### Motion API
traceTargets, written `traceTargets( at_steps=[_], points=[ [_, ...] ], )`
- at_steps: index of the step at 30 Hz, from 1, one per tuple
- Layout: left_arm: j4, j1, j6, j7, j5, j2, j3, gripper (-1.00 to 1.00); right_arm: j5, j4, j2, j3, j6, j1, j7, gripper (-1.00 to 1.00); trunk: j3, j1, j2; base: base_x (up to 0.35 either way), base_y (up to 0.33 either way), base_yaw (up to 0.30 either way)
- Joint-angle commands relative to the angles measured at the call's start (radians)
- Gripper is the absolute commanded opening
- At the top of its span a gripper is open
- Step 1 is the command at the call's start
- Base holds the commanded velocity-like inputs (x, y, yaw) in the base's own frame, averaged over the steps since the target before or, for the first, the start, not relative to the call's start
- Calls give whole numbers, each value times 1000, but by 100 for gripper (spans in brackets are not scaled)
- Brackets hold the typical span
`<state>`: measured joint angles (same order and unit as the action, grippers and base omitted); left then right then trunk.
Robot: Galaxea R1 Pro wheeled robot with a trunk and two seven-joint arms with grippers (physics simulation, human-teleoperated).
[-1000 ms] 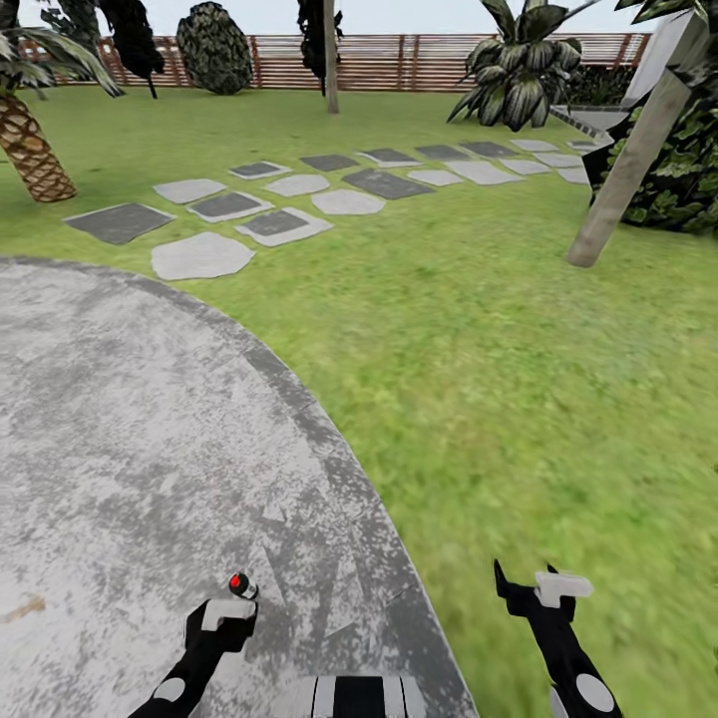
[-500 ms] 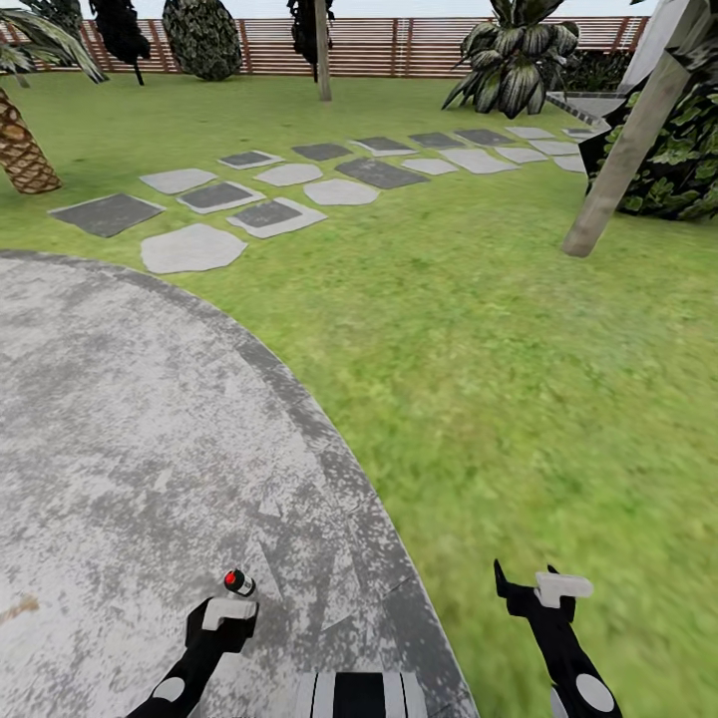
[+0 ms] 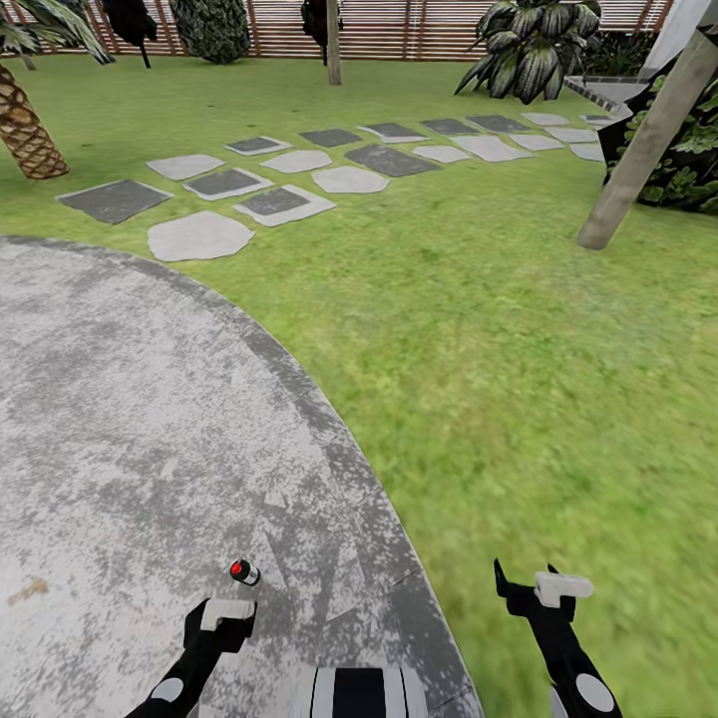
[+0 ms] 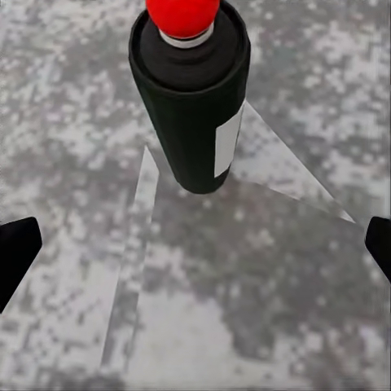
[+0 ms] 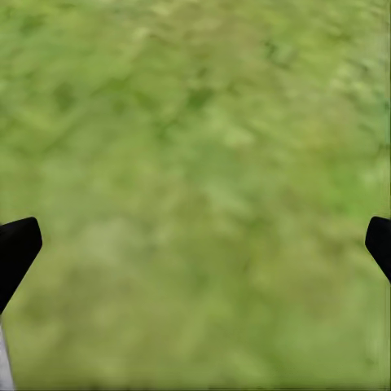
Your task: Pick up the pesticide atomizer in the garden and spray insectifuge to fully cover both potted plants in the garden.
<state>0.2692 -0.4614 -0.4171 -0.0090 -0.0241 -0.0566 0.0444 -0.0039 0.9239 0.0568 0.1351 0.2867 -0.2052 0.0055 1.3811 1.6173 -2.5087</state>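
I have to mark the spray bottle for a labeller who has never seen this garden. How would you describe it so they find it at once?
Start at the round grey paved patio beside the lawn. Near its close edge, just ahead of the left gripper, stands a small dark canister, the pesticide atomizer. Its bright red cap is the lone red spot on the paving.

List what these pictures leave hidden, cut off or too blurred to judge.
- Pesticide atomizer: left wrist view's edge cuts its red tip; head view shows it tiny.
- Left gripper and right gripper: fingertips barely enter the frame.
- Lawn: blurred in the right wrist view.
- Palm: crown cut off.
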Motion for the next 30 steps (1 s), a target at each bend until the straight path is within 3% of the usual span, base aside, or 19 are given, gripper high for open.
traceTargets(
  at_steps=[1, 30],
  points=[
    [0, -1, -3, 2, -2, 0, 2, 100, 0, 0, 0, 1, 2, 0, 1, 100, 1, 0, 0, 0, 0, 0],
    [5, -1, -5, 3, 0, -1, 1, 100, 1, -1, 0, 0, 3, 0, 1, 100, 1, 0, 0, 52, 12, 0]
  ],
)
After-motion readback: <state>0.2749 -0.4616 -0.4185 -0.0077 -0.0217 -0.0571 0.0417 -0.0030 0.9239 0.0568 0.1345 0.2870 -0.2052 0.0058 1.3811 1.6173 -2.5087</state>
